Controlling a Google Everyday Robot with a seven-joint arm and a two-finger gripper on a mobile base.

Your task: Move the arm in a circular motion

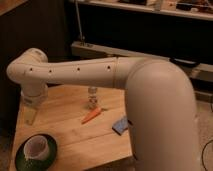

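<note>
The cream-white arm (95, 72) fills the camera view. Its thick shoulder segment (160, 115) stands at the right, and a long tube with dark screw holes reaches left to a rounded elbow (27, 70). From the elbow it bends down to the gripper, a tan tapered tip (31, 116) that hangs over the left edge of the wooden table (65, 125).
On the table lie an orange carrot (92, 115), a small clear bottle (92, 98), a blue sponge (120, 125) and a white bowl (37, 148) on a green plate (20, 159) at the front left. A dark shelf unit (135, 30) stands behind.
</note>
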